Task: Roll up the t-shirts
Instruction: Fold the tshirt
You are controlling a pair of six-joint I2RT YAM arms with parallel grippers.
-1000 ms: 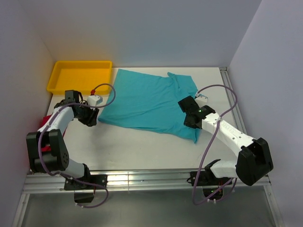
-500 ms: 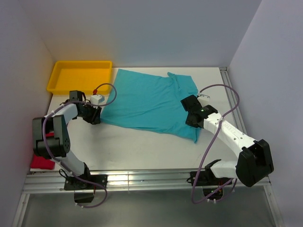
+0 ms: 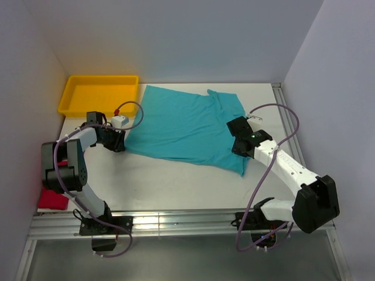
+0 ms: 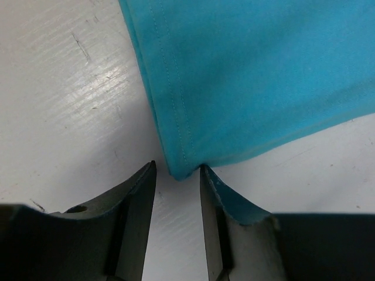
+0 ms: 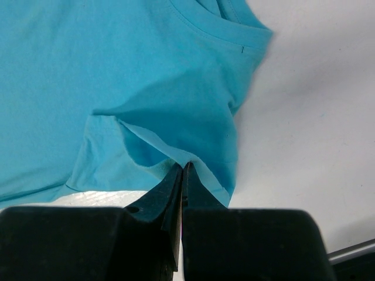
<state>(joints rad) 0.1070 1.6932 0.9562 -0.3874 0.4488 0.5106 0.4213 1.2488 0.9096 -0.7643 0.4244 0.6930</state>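
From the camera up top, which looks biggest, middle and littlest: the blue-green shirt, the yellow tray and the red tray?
1. teal t-shirt, spread flat, the biggest.
2. yellow tray, clearly smaller than the shirt.
3. red tray, the littlest as seen here, but it is at the table's edge and partly hidden, so its real size is unsure.

Yellow tray (image 3: 98, 93) at far-left corner, white table (image 3: 176, 181)

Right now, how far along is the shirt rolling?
Nothing is rolled yet. The teal t-shirt lies spread flat on the table. In hand: the right gripper is shut on a pinch of its cloth, and the left gripper is open at the hem corner. Left: close the grip, roll the teal one.
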